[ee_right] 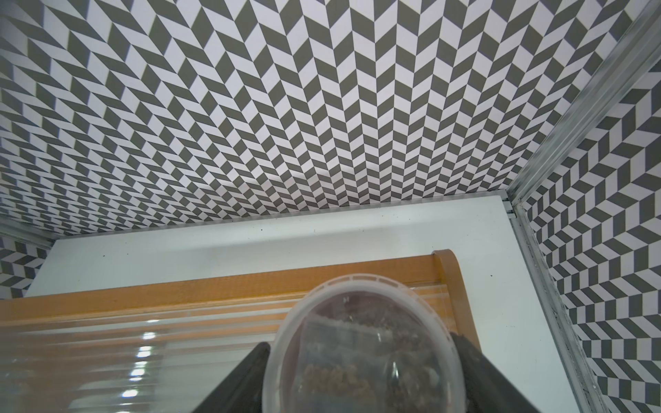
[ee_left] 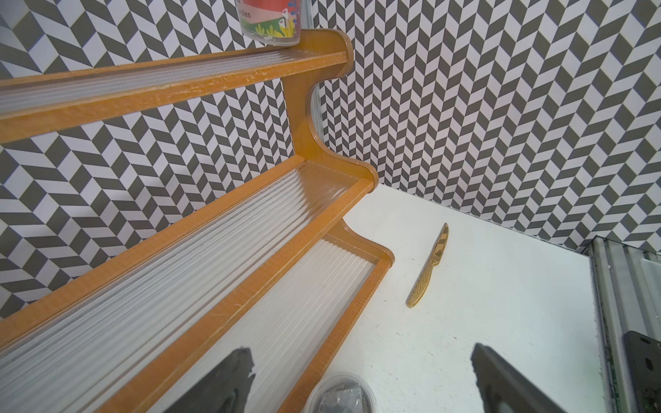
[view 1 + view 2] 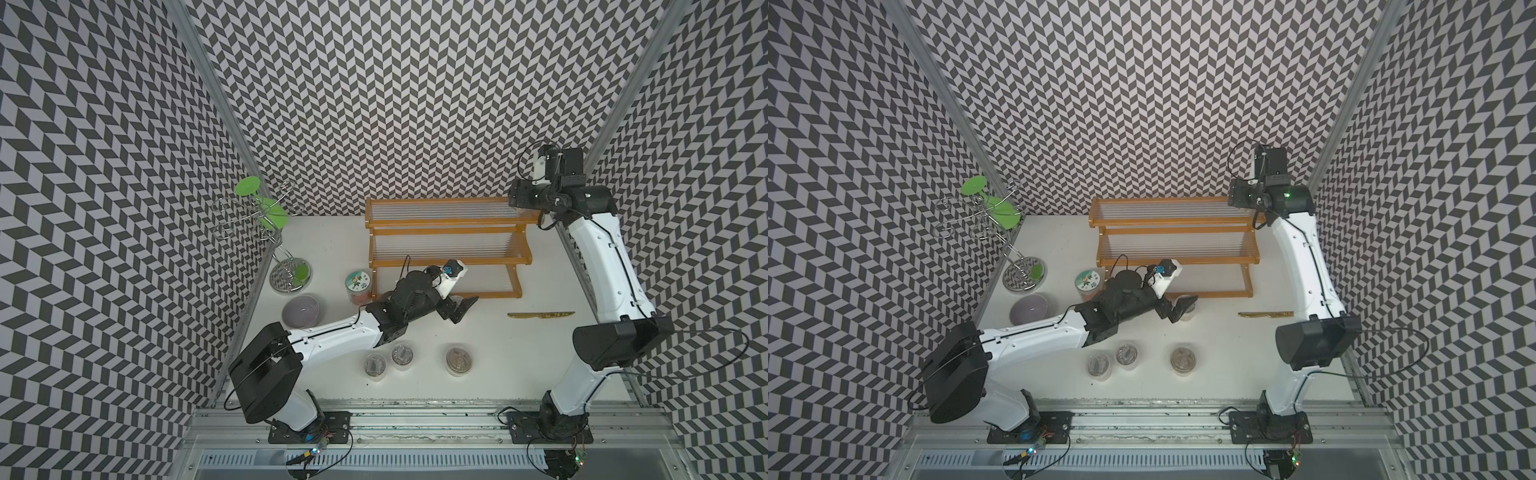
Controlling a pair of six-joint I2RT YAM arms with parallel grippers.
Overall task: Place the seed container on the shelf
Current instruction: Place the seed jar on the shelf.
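- Right gripper (image 1: 361, 357): jaws closed on the seed container (image 1: 361, 332), black fingers (image 1: 468, 357) on both sides of it below the clear lid.
- Seed container is up at the right end of the shelf (image 3: 444, 226), over the top tier. The left wrist view shows its labelled base (image 2: 272, 25) right at the tier surface, but I can't tell if it touches.
- Left gripper (image 2: 359, 352): jaws wide, holding nothing, high above the table by the front of the bottom tier.
- A second lidded tub (image 2: 339, 391) stands on the table (image 3: 519, 365) just in front of the bottom rail, well below the left fingers.
- Three more tubs (image 3: 402, 355) stand in a row near the front edge.
- Cartoon-lid jar (image 3: 358, 284) is just left of the shelf.
- Purple bowl (image 3: 301, 311) and wire stand (image 3: 286, 274) are at far left.
- Gold knife (image 3: 540, 315) lies flat in front of the shelf's right end.
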